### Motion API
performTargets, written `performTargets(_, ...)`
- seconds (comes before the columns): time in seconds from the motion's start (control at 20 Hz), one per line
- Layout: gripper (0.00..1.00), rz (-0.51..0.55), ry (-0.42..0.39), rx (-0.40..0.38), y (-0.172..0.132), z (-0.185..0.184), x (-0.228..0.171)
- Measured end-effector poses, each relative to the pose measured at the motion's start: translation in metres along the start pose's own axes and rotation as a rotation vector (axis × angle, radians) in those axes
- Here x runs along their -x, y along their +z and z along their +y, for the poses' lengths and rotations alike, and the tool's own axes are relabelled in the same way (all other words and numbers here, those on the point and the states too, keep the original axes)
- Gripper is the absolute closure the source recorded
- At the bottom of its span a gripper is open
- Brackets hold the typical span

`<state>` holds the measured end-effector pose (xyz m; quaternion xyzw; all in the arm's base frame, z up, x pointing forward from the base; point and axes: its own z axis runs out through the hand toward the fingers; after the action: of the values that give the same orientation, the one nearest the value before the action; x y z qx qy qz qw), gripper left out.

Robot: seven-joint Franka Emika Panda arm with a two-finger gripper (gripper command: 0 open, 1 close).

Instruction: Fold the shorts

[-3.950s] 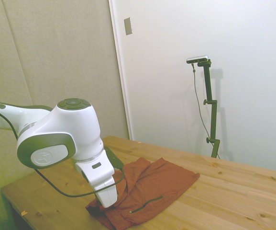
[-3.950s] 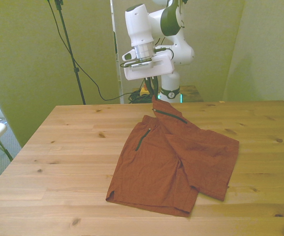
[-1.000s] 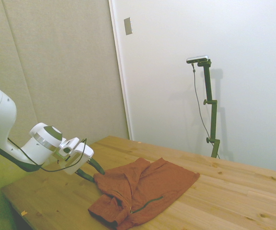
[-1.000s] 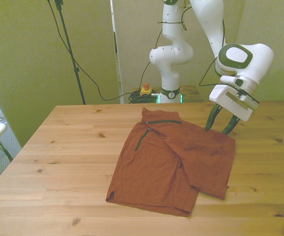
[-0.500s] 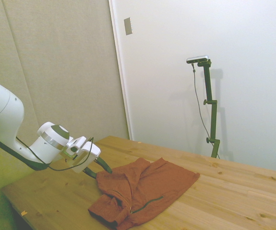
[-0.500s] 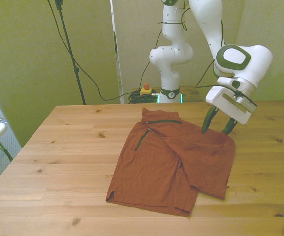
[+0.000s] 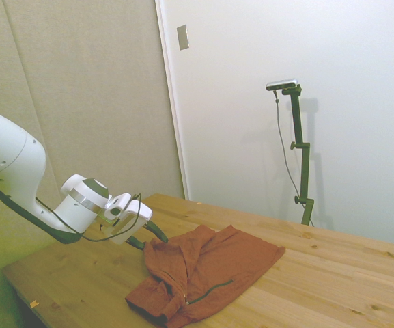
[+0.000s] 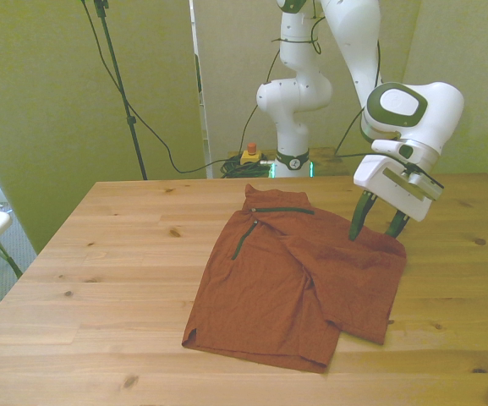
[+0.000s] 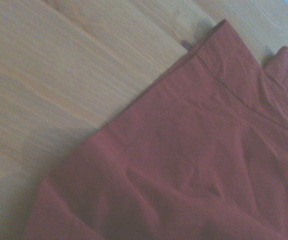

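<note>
A robotics lab room: a white arm (image 8: 311, 85) is mounted behind a bare wooden counter (image 8: 100, 254), cables (image 8: 155, 135) trail down plain padded walls (image 7: 80, 89), and a red emergency-stop button (image 8: 249, 152) sits by its base.

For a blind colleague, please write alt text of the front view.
Rust-orange shorts lie spread on a wooden table. The white arm's open gripper points down at their far corner, on the front view's right.

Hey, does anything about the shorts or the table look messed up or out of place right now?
Nothing damaged or spilled. The shorts lie wrinkled, with one leg lapped untidily over the other. The open gripper hovers at their far corner on the front view's right.
</note>
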<state>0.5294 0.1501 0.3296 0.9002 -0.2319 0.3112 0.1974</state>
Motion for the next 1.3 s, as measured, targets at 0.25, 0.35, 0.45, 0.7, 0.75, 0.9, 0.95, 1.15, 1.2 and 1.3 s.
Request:
performTargets(0.25,0.00,0.001,0.005,-0.005,0.004,-0.008,-0.005)
performTargets(0.35,0.00,0.002,0.006,-0.010,0.004,-0.013,-0.007)
performTargets(0.45,0.00,0.005,0.004,-0.018,0.003,-0.019,-0.008)
performTargets(0.7,1.00,0.010,-0.007,-0.033,-0.004,-0.032,-0.004)
performTargets(0.75,1.00,0.010,-0.008,-0.031,-0.004,-0.032,-0.004)
performTargets(0.9,1.00,0.010,-0.003,-0.029,-0.003,-0.032,-0.004)
performTargets(0.95,1.00,0.009,-0.001,-0.028,-0.002,-0.031,-0.004)
performTargets(1.15,1.00,0.001,0.011,-0.012,0.006,-0.023,-0.004)
performTargets(1.2,1.00,0.000,0.011,-0.010,0.007,-0.022,-0.004)
performTargets(1.3,1.00,-0.003,0.010,-0.008,0.008,-0.022,-0.002)
